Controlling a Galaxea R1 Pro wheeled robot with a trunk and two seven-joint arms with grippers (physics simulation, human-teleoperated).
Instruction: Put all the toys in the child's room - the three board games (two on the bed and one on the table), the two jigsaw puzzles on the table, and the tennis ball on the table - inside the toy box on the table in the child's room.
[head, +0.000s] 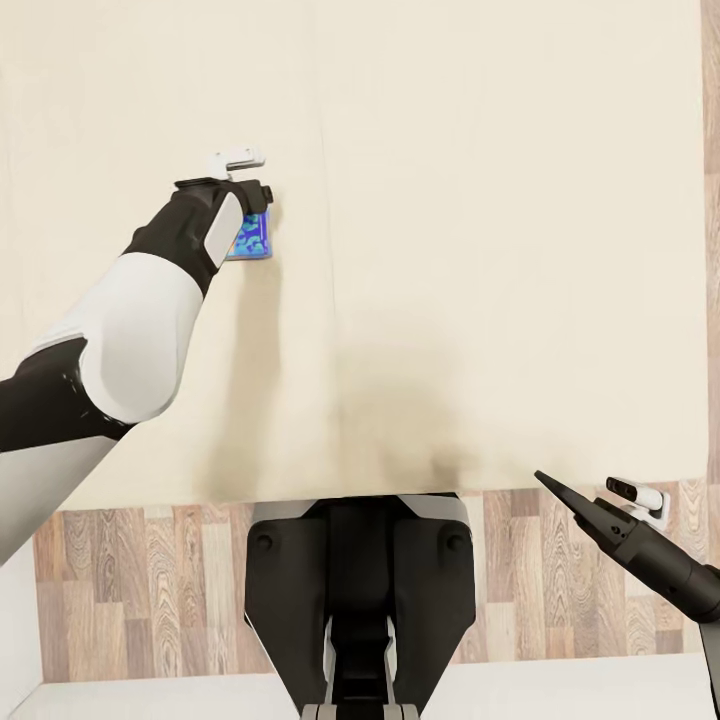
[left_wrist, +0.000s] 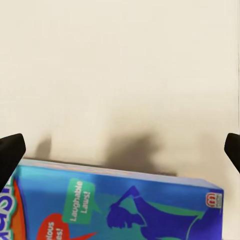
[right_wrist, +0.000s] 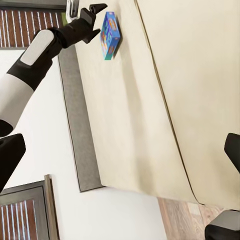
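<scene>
With the left gripper (head: 262, 192) reaching far across the bed (head: 480, 250), the head view shows the blue board game (head: 250, 238) partly hidden beneath its wrist. From the left wrist, the fingers (left_wrist: 11, 154) stand wide apart, straddling the box; lowering squarely before closing should help. From the right wrist, the right gripper (right_wrist: 120, 160) is spread open, idle; the box's far side is hidden.

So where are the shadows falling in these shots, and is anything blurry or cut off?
Head view: a soft dark shadow pools on the bed near its front edge, and a fainter one trails under the left arm. Left wrist view: the board game casts a blurred shadow behind it and is cropped by the frame. Right wrist view: evenly lit, no glare.
</scene>
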